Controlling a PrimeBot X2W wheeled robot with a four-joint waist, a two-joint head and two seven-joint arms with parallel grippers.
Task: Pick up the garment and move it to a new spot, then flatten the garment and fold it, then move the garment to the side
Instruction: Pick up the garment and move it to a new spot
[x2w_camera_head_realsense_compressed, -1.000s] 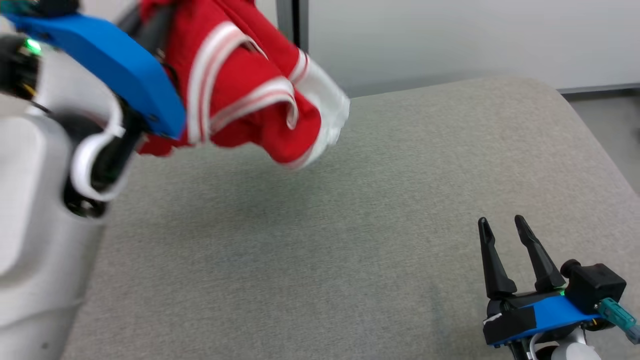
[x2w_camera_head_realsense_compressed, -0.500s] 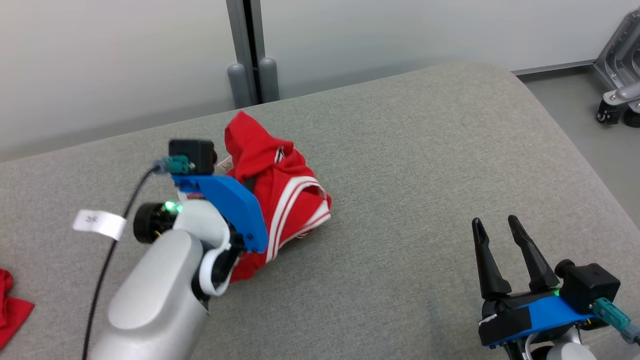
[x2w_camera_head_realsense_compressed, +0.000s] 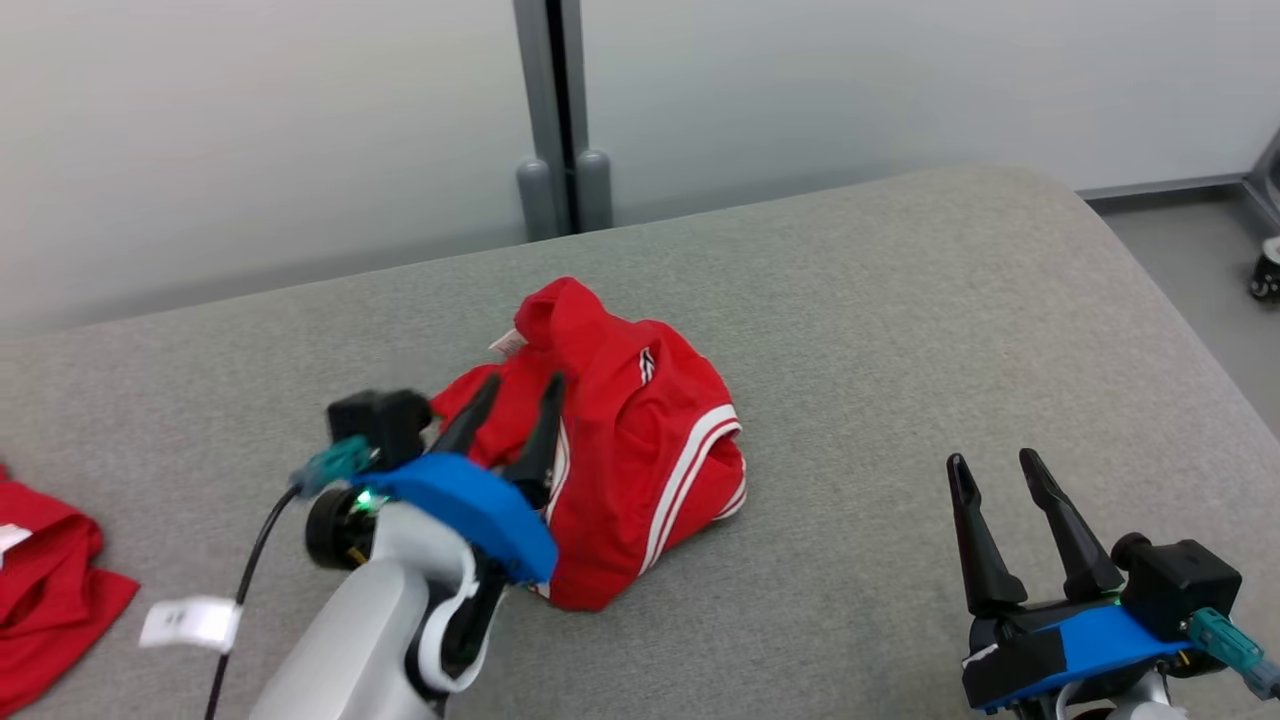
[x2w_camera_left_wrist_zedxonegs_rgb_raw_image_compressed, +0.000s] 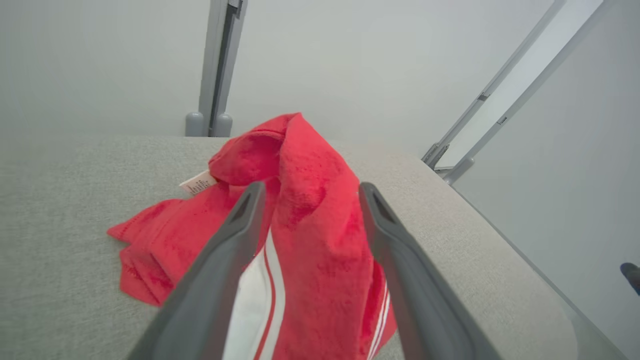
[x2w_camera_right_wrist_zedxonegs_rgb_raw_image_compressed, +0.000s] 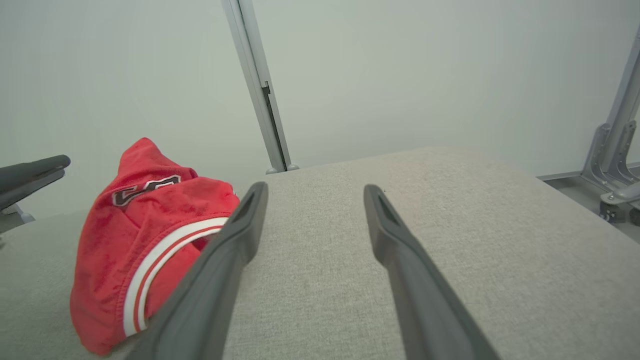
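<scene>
Garment (x2w_camera_head_realsense_compressed: 640, 440), red with white stripes, heaped on grey tabletop (x2w_camera_head_realsense_compressed: 900, 330) right at the fingertips of left tool (x2w_camera_head_realsense_compressed: 520, 392), visible between its spread fingers; jaws open, gripping nothing. Open and empty too, right tool (x2w_camera_head_realsense_compressed: 995, 468), garment well off to its left. Another red cloth (x2w_camera_head_realsense_compressed: 50, 590) far left of left tool.
</scene>
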